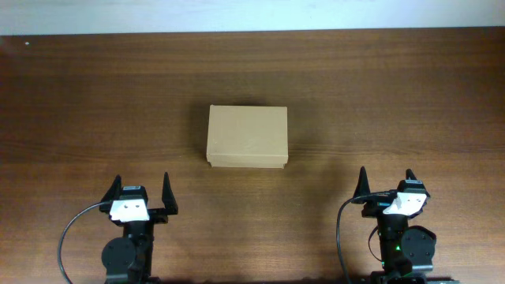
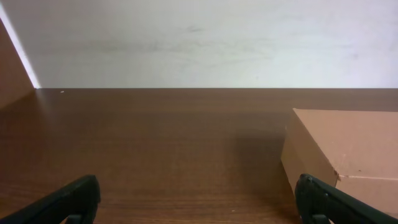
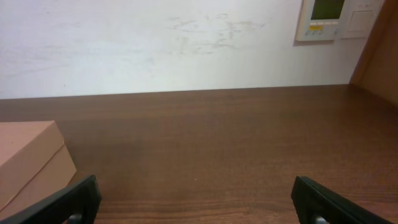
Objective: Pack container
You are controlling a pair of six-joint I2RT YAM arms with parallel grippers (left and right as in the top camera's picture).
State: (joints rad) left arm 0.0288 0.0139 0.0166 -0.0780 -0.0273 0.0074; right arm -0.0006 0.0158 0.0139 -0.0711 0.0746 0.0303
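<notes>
The container (image 1: 247, 136), a plain tan cardboard box with its lid down, lies in the middle of the wooden table (image 1: 95, 95). My left gripper (image 1: 141, 186) stands open near the front edge, below and left of it, nothing between its fingers. In the left wrist view the container (image 2: 348, 149) shows at the right, beyond the gripper (image 2: 199, 202). My right gripper (image 1: 387, 181) is open too, below and right of the box. In the right wrist view a corner of the container (image 3: 28, 162) sits at the left, ahead of the gripper (image 3: 198, 202).
A white wall (image 3: 155, 43) runs behind the table's far edge, with a wall panel (image 3: 326, 18) at the upper right. Black cables (image 1: 71, 233) loop beside each arm base at the front edge.
</notes>
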